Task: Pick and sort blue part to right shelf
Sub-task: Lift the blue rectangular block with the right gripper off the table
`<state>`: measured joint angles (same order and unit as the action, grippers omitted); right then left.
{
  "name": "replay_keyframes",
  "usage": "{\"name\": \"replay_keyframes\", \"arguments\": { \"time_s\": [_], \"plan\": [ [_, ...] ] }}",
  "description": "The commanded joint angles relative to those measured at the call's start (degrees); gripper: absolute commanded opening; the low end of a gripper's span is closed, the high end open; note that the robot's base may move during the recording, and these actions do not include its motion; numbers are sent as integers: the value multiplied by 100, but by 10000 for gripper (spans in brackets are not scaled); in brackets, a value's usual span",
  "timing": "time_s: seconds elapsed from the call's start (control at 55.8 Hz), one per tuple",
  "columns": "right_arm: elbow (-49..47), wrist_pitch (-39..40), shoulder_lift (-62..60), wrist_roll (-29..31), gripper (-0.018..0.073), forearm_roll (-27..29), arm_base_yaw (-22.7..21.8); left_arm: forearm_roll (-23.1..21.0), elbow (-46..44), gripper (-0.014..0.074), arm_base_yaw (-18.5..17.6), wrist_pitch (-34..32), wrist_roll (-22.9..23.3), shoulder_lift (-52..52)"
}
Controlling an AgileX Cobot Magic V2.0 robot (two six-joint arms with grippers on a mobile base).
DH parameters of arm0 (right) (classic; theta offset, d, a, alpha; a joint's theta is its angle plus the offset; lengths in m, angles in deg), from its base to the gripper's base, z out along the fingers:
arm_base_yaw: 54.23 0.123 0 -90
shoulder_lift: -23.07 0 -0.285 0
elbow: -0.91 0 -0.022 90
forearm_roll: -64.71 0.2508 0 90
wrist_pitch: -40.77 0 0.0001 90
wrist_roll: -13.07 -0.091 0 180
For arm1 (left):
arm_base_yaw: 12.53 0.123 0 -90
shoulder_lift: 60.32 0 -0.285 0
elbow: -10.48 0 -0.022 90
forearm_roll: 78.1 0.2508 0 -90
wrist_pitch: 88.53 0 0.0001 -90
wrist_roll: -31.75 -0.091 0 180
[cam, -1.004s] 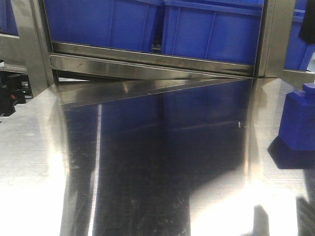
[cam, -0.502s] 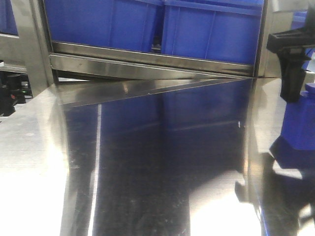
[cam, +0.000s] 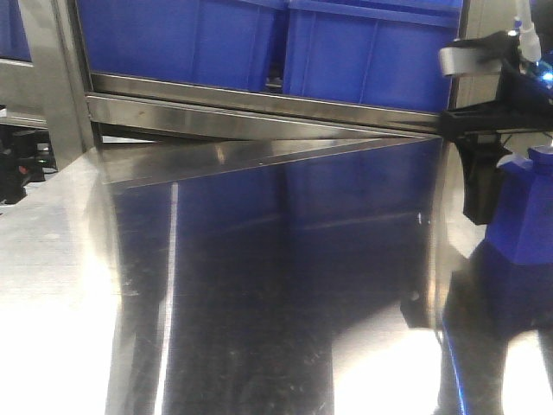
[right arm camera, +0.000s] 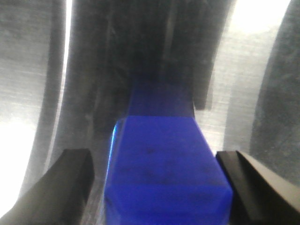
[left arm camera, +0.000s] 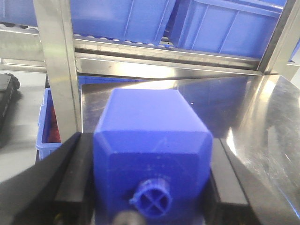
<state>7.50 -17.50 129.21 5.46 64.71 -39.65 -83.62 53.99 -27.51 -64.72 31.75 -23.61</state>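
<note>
The right gripper (right arm camera: 152,187) hung low over the bench (cam: 259,303) near its right edge, jaws apart, w/ the blue part (right arm camera: 165,154) standing on the steel btw. them. In the right wrist view a narrow gap showed btw. one finger (right arm camera: 70,176) and the part, while the opposite finger looked almost touching. So the gripper was not well centred, in my judgement. The step in hand seemed to be the grasp. To do it well, I would shift the gripper a little sideways until both gaps are equal. Then I would lower it so the pads meet the flat side walls, not the slanted upper edges, and close slowly. An uneven closing could push the part across the smooth steel or tip it. The lift should probably go straight up before any turn, bc. the steel post (cam: 471,78) and the blue bins (cam: 371,52) stood near. The right shelf was mostly hidden behind the arm in the front view, so the exact place to put the part I cannot tell. The left gripper (left arm camera: 152,187) appeared clamped on a second blue part (left arm camera: 150,136), pads against both its sides, facing the shelf rail (left arm camera: 164,61). It was outside the front view, so its distance from the right arm I cannot tell either.
</note>
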Motion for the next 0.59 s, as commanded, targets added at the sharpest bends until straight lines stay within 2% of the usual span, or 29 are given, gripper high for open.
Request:
{"name": "replay_keyframes", "arguments": {
  "time_s": [0.0,0.09,0.179,0.233,0.395,0.574],
  "plan": [
    [-185,-71,-242,166,542,-63,4,-43,-168,335,-36,-490,0,12],
    [-185,-143,-242,204,412,-93,4,-43,-168,335,-36,-490,0,12],
    [-185,-192,-248,208,219,-106,4,-43,-168,335,-36,-490,0,12],
    [-185,-192,-274,208,167,-106,4,-43,-168,335,-36,-490,0,12],
    [-185,6,-520,208,153,-106,4,-43,-107,335,-36,-520,0,-190],
    [-74,400,-1111,283,153,-106,4,83,405,335,-36,-646,0,-879]
  ]
}}
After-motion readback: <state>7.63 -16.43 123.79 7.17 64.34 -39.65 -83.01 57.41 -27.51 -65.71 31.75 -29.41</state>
